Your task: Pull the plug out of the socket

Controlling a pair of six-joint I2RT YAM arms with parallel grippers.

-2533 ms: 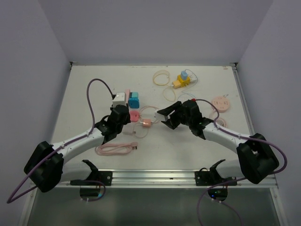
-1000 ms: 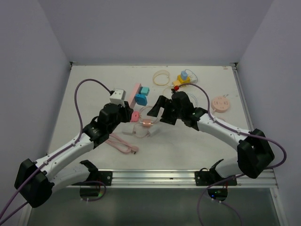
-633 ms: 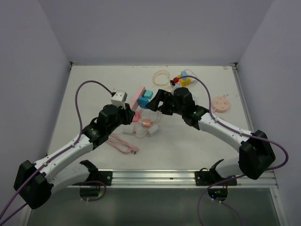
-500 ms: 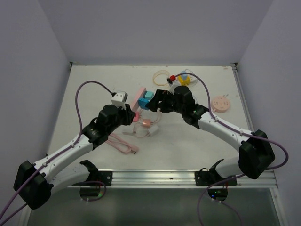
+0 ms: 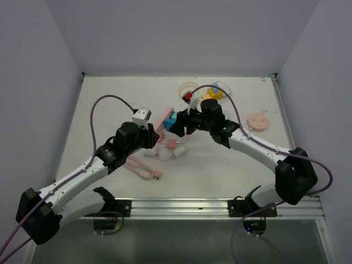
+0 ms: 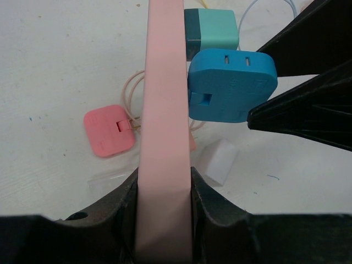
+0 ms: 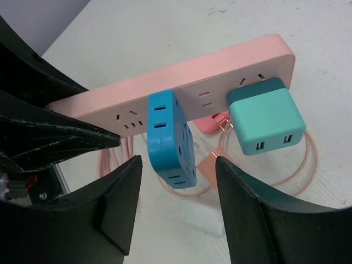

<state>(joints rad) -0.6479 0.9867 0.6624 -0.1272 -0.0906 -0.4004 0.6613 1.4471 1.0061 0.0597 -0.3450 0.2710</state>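
At mid-table, left jaws clamp socket strip (image 6: 165, 110); right jaws gape around blue plug (image 7: 170, 140).

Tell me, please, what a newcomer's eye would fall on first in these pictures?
A pink power strip is clamped at one end in the left fingers, mid-table. A blue plug and a teal charger sit side by side in its sockets. The right fingers straddle the blue plug, with gaps on both sides.
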